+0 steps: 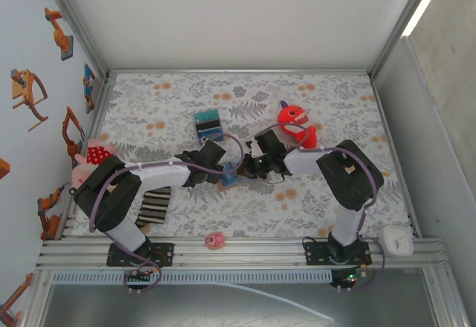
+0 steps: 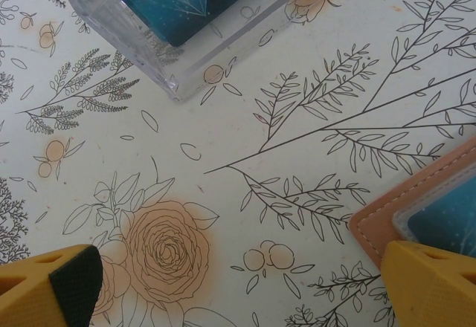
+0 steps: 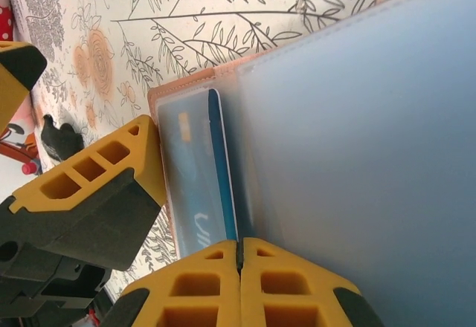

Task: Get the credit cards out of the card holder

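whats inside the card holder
One blue card sits in a clear pocket of the card holder. A frosted sleeve covers the rest, so any other cards are hidden.

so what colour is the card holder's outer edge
Tan-brown card holder edge, clearest from left wrist.

Card holder point(image 2: 383, 223) cut off by right edge, partly under left fingers point(image 2: 431, 282), clear case point(image 2: 134, 41) cropped at top, card point(image 3: 195, 186) with lower end lost between right fingers point(image 3: 201, 290)
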